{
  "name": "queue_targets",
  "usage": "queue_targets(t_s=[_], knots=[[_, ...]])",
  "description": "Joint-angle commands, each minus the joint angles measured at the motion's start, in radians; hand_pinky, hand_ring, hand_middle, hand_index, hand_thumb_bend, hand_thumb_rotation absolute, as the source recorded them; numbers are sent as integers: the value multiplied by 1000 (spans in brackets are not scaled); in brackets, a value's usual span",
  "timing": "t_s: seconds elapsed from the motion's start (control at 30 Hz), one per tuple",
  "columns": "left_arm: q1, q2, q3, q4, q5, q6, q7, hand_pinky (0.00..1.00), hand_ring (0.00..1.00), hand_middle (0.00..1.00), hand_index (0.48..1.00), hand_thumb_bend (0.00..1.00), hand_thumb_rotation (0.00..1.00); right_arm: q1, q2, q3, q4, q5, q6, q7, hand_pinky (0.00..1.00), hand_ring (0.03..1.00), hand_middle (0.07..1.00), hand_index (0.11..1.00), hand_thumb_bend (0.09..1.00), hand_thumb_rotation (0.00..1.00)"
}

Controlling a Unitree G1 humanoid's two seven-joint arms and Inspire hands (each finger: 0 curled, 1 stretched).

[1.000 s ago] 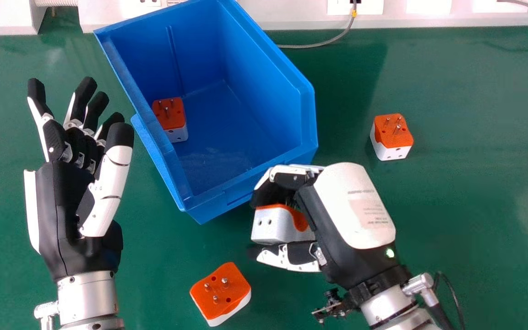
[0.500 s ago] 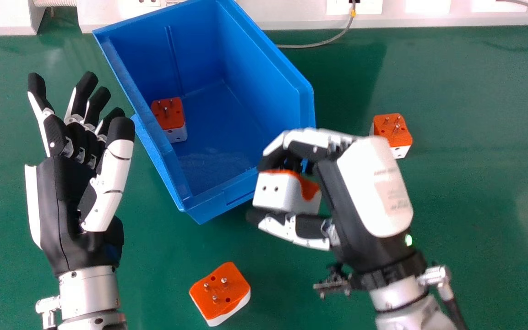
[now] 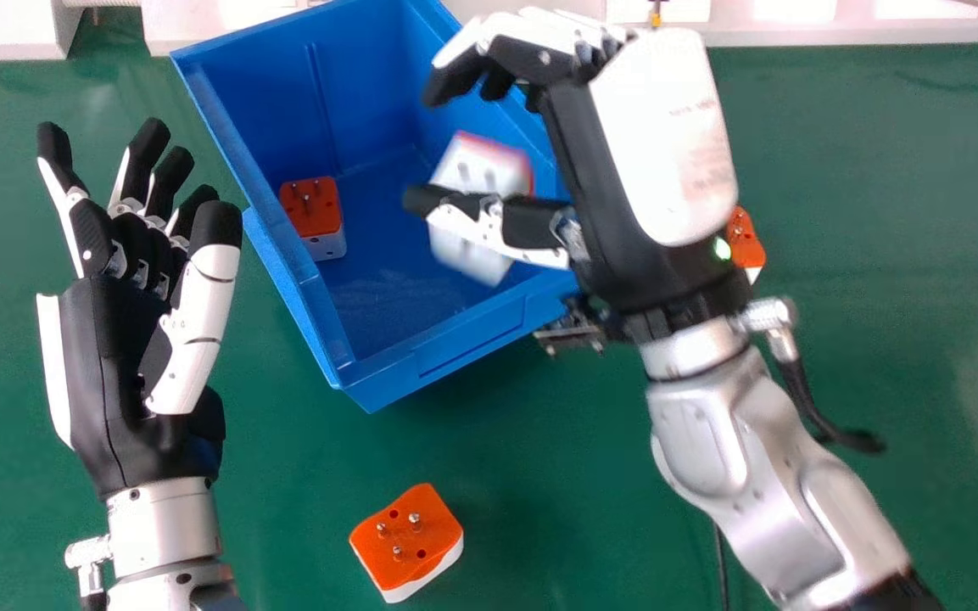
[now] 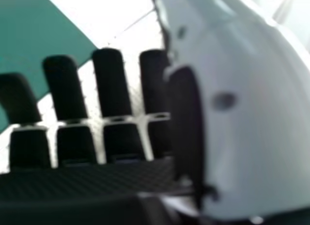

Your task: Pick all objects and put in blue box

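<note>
Fingers (image 3: 539,64) of the right hand (image 3: 586,153) are wide apart from its thumb (image 3: 489,225), up over the top middle of the frame. In the right hand view, the black fingertips (image 4: 110,79) have gaps between them too. One plug adapter (image 3: 469,165) is over the inside of the blue box (image 3: 455,352), seen part way behind the thumb. It looks let go, but I can't tell if it touches the box floor.

Good way to do this bit: keep the hand big and open — no squeeze — till the adapter sits flat. Then go straight up first, so the thumb does not flick it or catch on the box edge. The right edge of the box is the one to watch, since the hand leans over it.

Another adapter (image 3: 313,212) is in the box, by its left wall, so the drop should stay off that one. One more adapter (image 3: 412,539) is at the bottom middle, and one (image 3: 746,242) peeks out at the right of the wrist. Bare green table (image 3: 327,475) lies between the box and the bottom one — lots of room to come down. The left hand (image 3: 115,365), fingers loose and open, rests idle at the left.
</note>
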Motion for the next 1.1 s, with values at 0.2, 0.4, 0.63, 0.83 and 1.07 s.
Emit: queue_targets(t_s=[0.2, 0.4, 0.63, 0.83, 1.07], knots=[[-13, 7, 7, -3, 25, -24, 6, 860, 899, 911, 887, 666, 468, -240, 58, 89, 397, -46, -8, -97, 353, 472, 493, 471, 501, 0], [-12, 8, 14, -3, 19, -25, -2, 869, 906, 913, 894, 666, 480, -312, 80, 152, 611, -69, -1, -166, 343, 451, 508, 471, 499, 0], [-7, 5, 13, -4, 17, -26, -3, 863, 900, 905, 890, 674, 460, -307, 74, 164, 598, -56, 18, -170, 343, 442, 512, 473, 498, 0], [-11, 6, 14, -1, 22, -27, -2, 859, 896, 900, 886, 662, 455, -300, 67, 161, 571, -53, 15, -173, 340, 446, 514, 479, 498, 0], [-6, 4, 13, -1, 23, -32, -2, 858, 892, 895, 884, 667, 458, -285, 61, 153, 530, -44, 14, -167, 337, 445, 516, 478, 498, 0]])
